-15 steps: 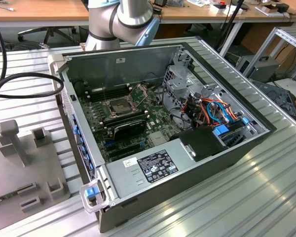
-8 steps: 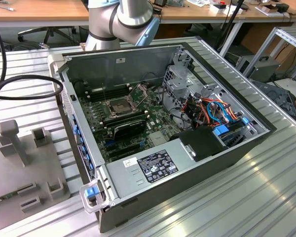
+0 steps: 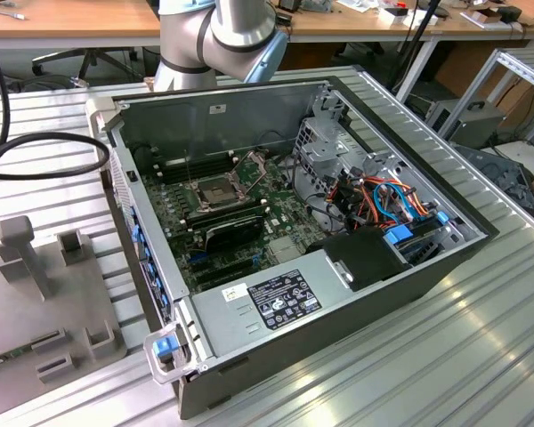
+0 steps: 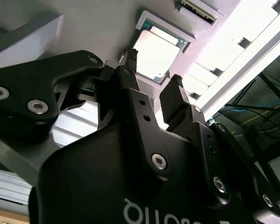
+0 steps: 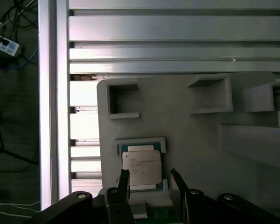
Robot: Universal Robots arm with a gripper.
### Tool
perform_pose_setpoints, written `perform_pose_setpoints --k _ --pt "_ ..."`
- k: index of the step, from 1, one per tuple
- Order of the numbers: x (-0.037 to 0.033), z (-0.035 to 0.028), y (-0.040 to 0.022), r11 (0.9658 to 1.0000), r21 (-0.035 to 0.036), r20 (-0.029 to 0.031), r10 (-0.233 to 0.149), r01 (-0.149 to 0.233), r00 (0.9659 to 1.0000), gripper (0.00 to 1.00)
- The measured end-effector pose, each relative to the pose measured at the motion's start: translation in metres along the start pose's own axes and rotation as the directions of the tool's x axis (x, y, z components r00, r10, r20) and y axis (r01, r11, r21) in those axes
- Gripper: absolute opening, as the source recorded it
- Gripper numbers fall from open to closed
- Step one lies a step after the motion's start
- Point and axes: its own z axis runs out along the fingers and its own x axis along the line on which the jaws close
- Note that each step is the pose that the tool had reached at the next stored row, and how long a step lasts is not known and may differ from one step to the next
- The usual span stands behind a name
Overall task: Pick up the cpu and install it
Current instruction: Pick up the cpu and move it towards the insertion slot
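Claw (image 5: pixel 149 176) spread and empty, poised over the cpu (image 5: pixel 141 165), which lies flat in its nest on the grey fixture (image 5: pixel 191 149); risk: an off-centre close catches the nest rim or tips the chip, so it slips or lifts crooked.

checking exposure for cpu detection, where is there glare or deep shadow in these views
Second wrist view: the aluminium rails blow out to white and the cpu looks washed pale, while the open tool is near-black in front. First wrist view: the cpu is evenly lit, the rails bright. Exterior view: even light, some shadow inside the computer case.
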Motion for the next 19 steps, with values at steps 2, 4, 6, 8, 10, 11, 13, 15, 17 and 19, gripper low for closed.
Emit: perform_pose_setpoints --k 2,4,6,8,10,11,13,15,17,19 --pt "0.0003 0.0005 -0.0001 1.0 0.0 0.0001 0.0 0.0 1.0 0.48" --pt "0.0006 0.001 -0.0001 1.0 0.0 0.0 0.0 0.0 1.0 0.48" --pt "0.0008 0.0015 -0.0002 1.0 0.0001 -0.0001 0.0 0.0 1.0 0.48" --pt "0.0012 0.0028 -0.0002 1.0 0.0 0.0 0.0 0.0 1.0 0.48" --pt "0.0013 0.0039 -0.0003 1.0 0.0001 0.0 0.0 0.0 1.0 0.48" --pt "0.0014 0.0043 -0.0004 1.0 0.0 0.0 0.0 0.0 1.0 0.48" --pt "0.0015 0.0051 -0.0004 1.0 0.0 0.0 0.0 0.0 1.0 0.48" --pt "0.0016 0.006 -0.0005 1.0 0.0 -0.0001 0.0 0.0 1.0 0.48" --pt "0.0018 0.0077 -0.0006 1.0 0.0001 0.0 0.0 0.0 1.0 0.48" --pt "0.0027 0.0143 -0.001 1.0 0.0 0.0 0.0 0.0 1.0 0.48"
